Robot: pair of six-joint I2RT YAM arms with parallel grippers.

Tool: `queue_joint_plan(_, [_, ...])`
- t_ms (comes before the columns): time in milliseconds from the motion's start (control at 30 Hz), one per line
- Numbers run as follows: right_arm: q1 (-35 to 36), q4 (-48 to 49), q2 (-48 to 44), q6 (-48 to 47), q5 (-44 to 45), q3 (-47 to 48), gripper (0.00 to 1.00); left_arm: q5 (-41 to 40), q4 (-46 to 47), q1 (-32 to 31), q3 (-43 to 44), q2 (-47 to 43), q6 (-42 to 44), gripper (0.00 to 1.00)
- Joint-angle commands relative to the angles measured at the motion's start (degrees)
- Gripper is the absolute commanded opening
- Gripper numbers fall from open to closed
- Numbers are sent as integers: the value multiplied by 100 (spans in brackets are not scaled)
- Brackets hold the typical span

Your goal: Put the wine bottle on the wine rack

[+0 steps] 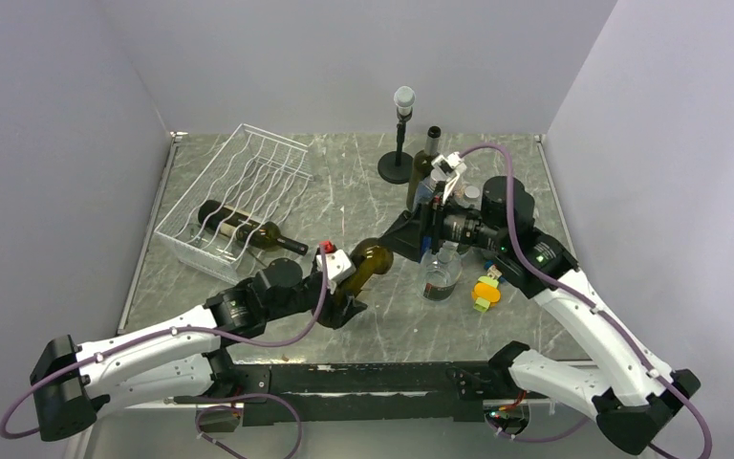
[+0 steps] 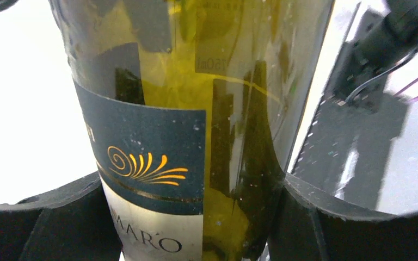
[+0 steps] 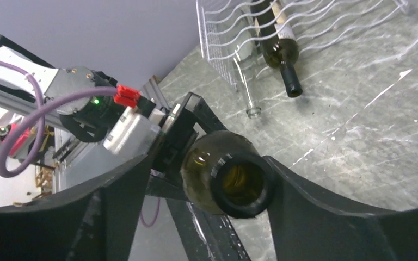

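Wine bottle [image 1: 371, 263], olive glass, tilted and apparently off the surface [image 1: 344, 182], centre of the top view. Left hand [image 2: 190, 185] is clamped on its labelled body; right hand [image 3: 217, 179] is open, fingers either side of the mouth end. Wine rack [image 1: 269, 161] sits upper left, well apart, a dark bottle [image 1: 244, 228] lying in it; judged about midway, with carry and placement left.

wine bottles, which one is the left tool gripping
The olive-green bottle with the dark label, clamped in the left tool; the dark bottle lies in the white wire rack, the upright bottle stands at the back.
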Motion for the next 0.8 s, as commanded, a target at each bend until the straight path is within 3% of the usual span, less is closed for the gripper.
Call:
queue_joint_plan(0, [2, -195, -287, -309, 424, 443, 84, -665, -494, -167, 873, -39, 1407, 1])
queue_joint_plan(133, [-4, -554, -441, -590, 885, 672, 95, -977, -1109, -267, 1208, -99, 2317, 1])
queue_joint_plan(367, [-7, -1404, -517, -1194, 1172, 1152, 96, -1484, -1316, -462, 926, -532, 3623, 1])
queue_joint_plan(533, [33, -2407, -91, -1781, 219, 1727, 78, -2038, -1342, -623, 762, -645, 4544, 1])
queue_joint_plan(633, [424, -2601, 20, -1964, 246, 1787, 77, -2289, -1216, -738, 511, -799, 5474, 1])
queue_joint_plan(767, [937, -2851, 214, -2148, 801, 1785, 78, -2558, -1146, -751, 444, -878, 5951, 1])
